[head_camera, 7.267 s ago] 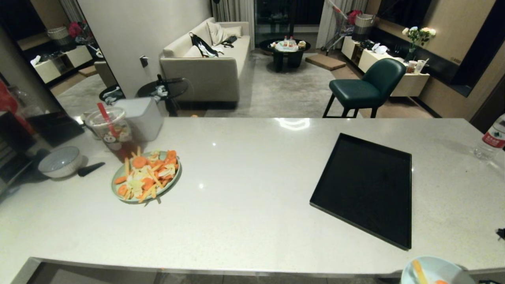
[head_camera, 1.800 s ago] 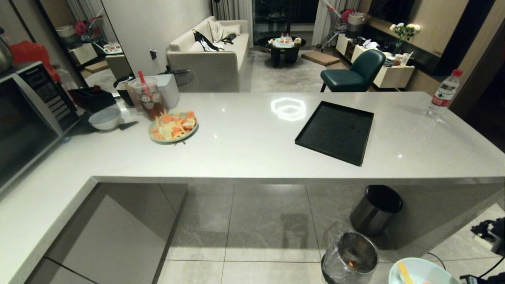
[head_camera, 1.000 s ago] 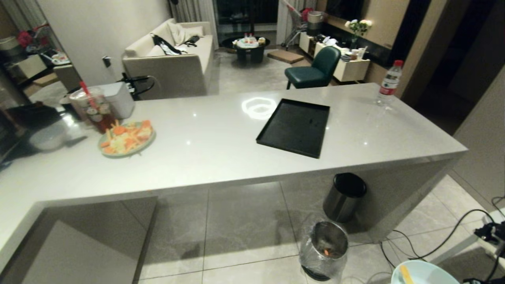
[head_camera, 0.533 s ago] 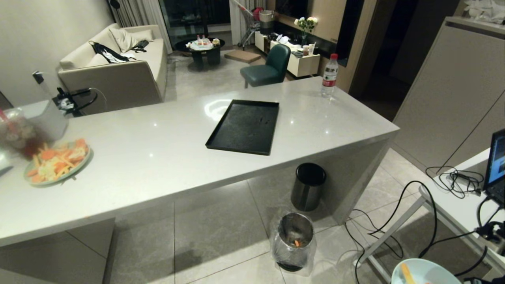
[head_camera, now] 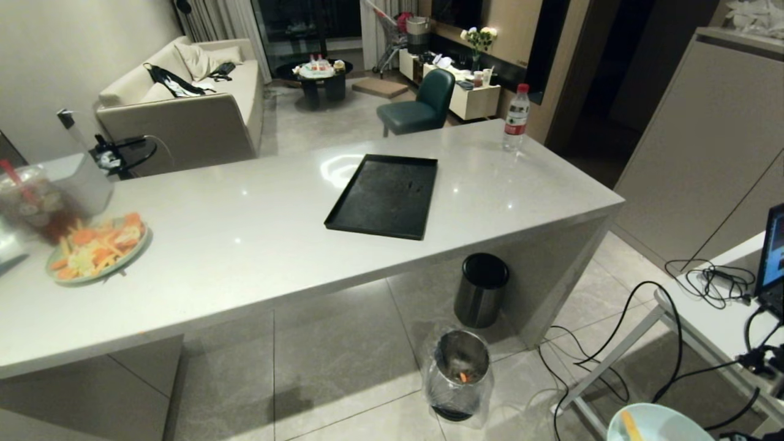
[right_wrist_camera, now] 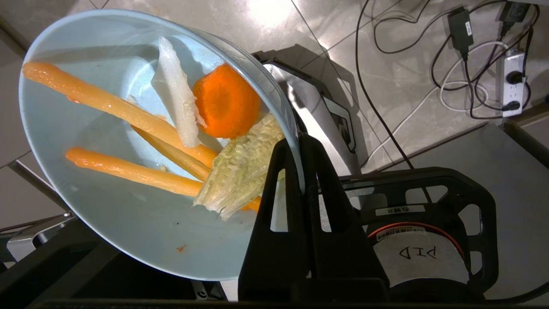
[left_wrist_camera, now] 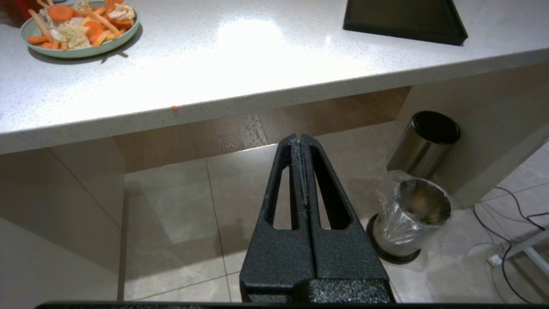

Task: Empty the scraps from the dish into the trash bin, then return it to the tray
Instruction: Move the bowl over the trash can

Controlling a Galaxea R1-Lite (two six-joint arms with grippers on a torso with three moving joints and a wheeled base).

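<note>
Whole view is nearly still; your right tool (right_wrist_camera: pixel 300 141) is gripping dish (right_wrist_camera: pixel 107 206), scraps (right_wrist_camera: pixel 180 128) inside; left tool (left_wrist_camera: pixel 300 139) clenched, empty. You are needing to carry dish over trash bin (head_camera: pixel 460 383), then tip.

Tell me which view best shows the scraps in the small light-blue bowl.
The right wrist view: it looks straight into the small light-blue bowl, showing the scraps: orange sticks, a carrot round, pale leafy pieces. The head view catches only the bowl's rim with one yellow stick at its bottom right corner. The left wrist view shows neither.
</note>
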